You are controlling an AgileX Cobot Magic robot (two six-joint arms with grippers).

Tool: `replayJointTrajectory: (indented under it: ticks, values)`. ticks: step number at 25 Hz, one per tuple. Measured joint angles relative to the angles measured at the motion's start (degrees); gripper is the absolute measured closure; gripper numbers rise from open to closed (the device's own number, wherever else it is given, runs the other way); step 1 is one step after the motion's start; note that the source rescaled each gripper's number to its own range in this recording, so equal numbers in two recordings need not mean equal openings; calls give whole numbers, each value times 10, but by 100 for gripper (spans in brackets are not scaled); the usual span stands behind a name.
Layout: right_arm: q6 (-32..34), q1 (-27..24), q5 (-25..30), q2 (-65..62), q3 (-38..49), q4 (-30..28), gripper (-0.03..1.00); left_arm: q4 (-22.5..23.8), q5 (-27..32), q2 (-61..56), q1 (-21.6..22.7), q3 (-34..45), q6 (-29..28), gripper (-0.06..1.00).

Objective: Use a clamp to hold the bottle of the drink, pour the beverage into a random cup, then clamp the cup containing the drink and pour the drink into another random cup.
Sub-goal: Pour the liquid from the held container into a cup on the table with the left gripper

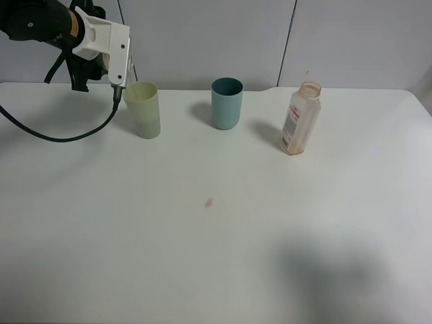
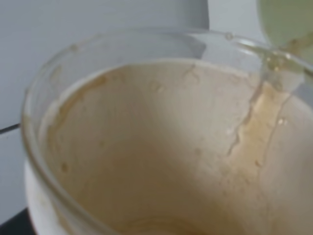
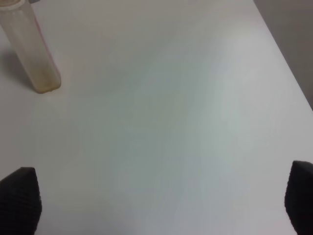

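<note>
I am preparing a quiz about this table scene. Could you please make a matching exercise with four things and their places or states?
Things:
1. pale yellow-green tumbler
2. teal plastic cup
3. clear plastic bottle
4. right gripper

States:
A. uncapped, standing rightmost
B. open above bare table
C. middle of the row
D. under the left arm's tip

Pairs: 1-D, 2-C, 3-A, 4-B

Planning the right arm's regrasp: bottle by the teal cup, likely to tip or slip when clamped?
The bottle looks nearly empty, so probably light and easy to knock over. It stands tall on a narrow base, already seeming to lean. Thin clear plastic may flex and slip under the open right gripper.
</note>
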Motion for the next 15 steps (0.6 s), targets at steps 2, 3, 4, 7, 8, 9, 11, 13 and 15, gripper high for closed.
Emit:
replayJointTrajectory:
  ticks: [2, 3, 4, 7, 8, 9, 11, 13, 15]
  values:
    - [0, 0, 0, 0, 0, 0, -3, 0, 0, 0, 0, 0, 0, 90]
    - [0, 0, 0, 0, 0, 0, -3, 0, 0, 0, 0, 0, 0, 90]
    - [0, 0, 0, 0, 0, 0, -3, 0, 0, 0, 0, 0, 0, 90]
    - [0, 0, 0, 0, 0, 0, -3, 0, 0, 0, 0, 0, 0, 90]
    - [0, 0, 0, 0, 0, 0, -3, 0, 0, 0, 0, 0, 0, 90]
    - [0, 0, 0, 0, 0, 0, -3, 0, 0, 0, 0, 0, 0, 90]
    - [0, 0, 0, 0, 0, 0, -3, 0, 0, 0, 0, 0, 0, 90]
    - [0, 0, 0, 0, 0, 0, -3, 0, 0, 0, 0, 0, 0, 90]
    - [0, 0, 0, 0, 0, 0, -3, 0, 0, 0, 0, 0, 0, 90]
